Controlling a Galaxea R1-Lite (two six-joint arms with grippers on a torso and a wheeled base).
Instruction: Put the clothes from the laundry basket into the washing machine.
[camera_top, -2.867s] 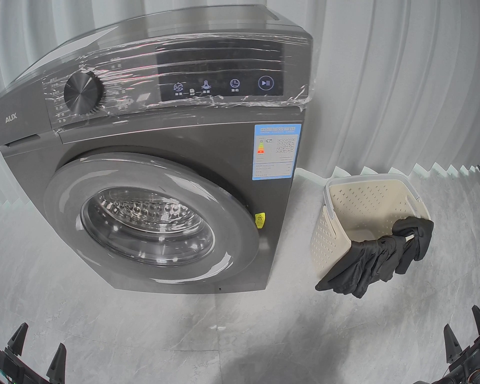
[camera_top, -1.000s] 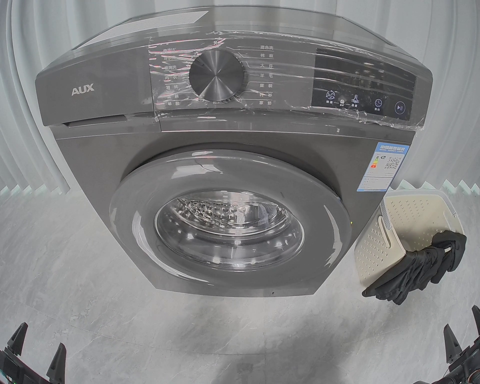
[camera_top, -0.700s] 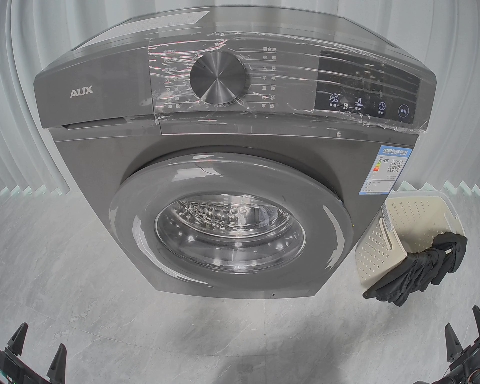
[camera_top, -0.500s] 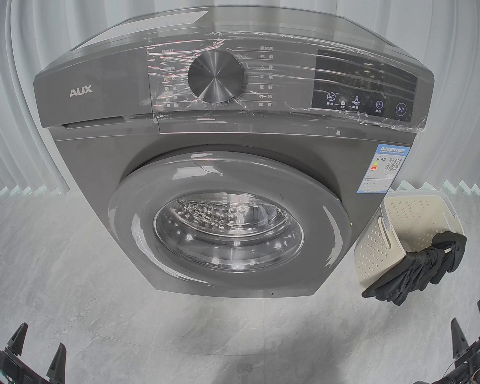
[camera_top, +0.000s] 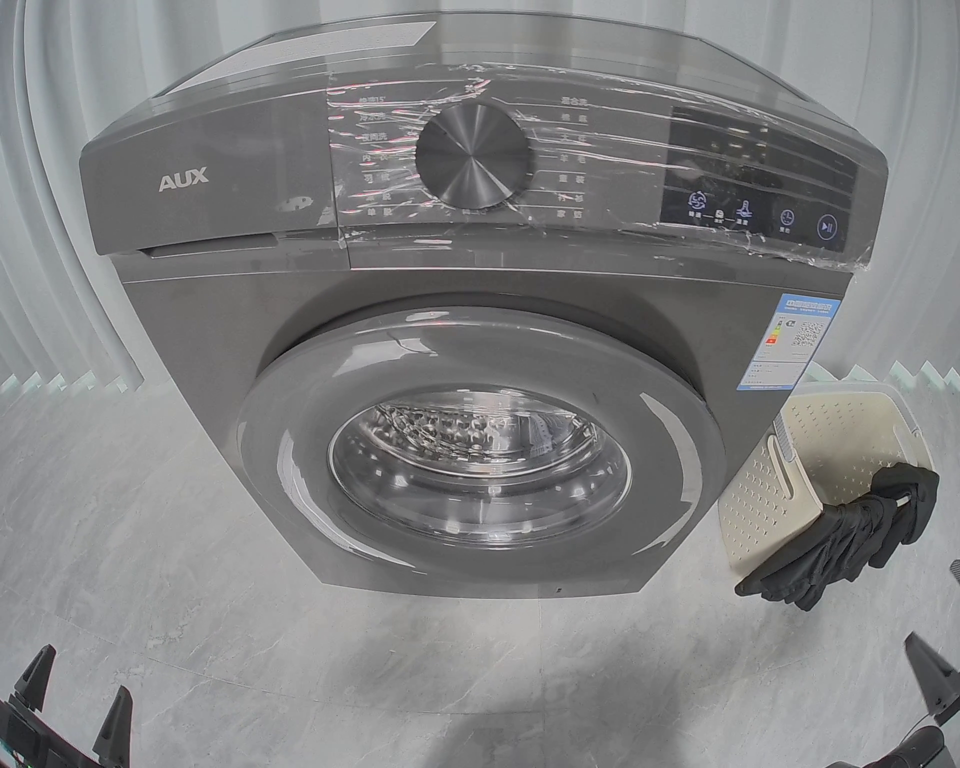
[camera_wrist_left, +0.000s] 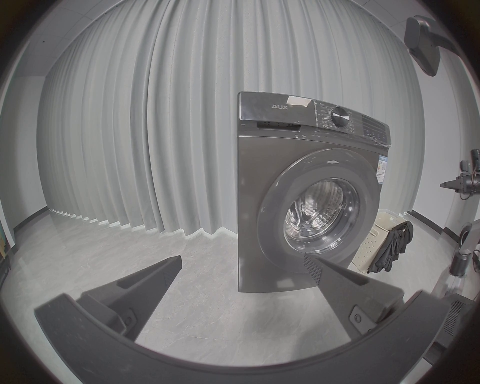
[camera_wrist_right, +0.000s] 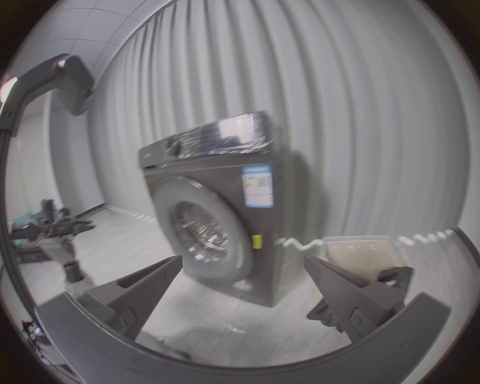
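head view. washer (camera_top: 480, 330) takes up the centre of the frame and stands on a grey floor (camera_top: 400, 660), with a pale curtain (camera_top: 900, 150) behind it. its round door (camera_top: 480, 460) is shut; the drum shows through the glass. clear film (camera_top: 600, 170) is stretched over the control panel, and the dial (camera_top: 472, 155) sits at upper centre. a blue-edged label (camera_top: 788, 342) is stuck on the front at the right.

basket (camera_top: 850, 430): cream, perforated, on the floor at the right edge of the frame, just beside the washer's lower right corner. cannot tell whether the two touch.

clothes (camera_top: 840, 545): one black bundle draped over the basket's near rim. part lies inside; most hangs down the outer wall toward the floor.

left pincer (camera_top: 85, 672): lower left corner of the frame, well above the floor and well apart from washer and basket. in the left wrist view the jaws stand wide apart with nothing between them.

right pincer (camera_wrist_right: 243, 260): in the head view it sits in the lower right corner, below the basket and not touching the clothes. in the right wrist view the jaws are spread wide and hold nothing.
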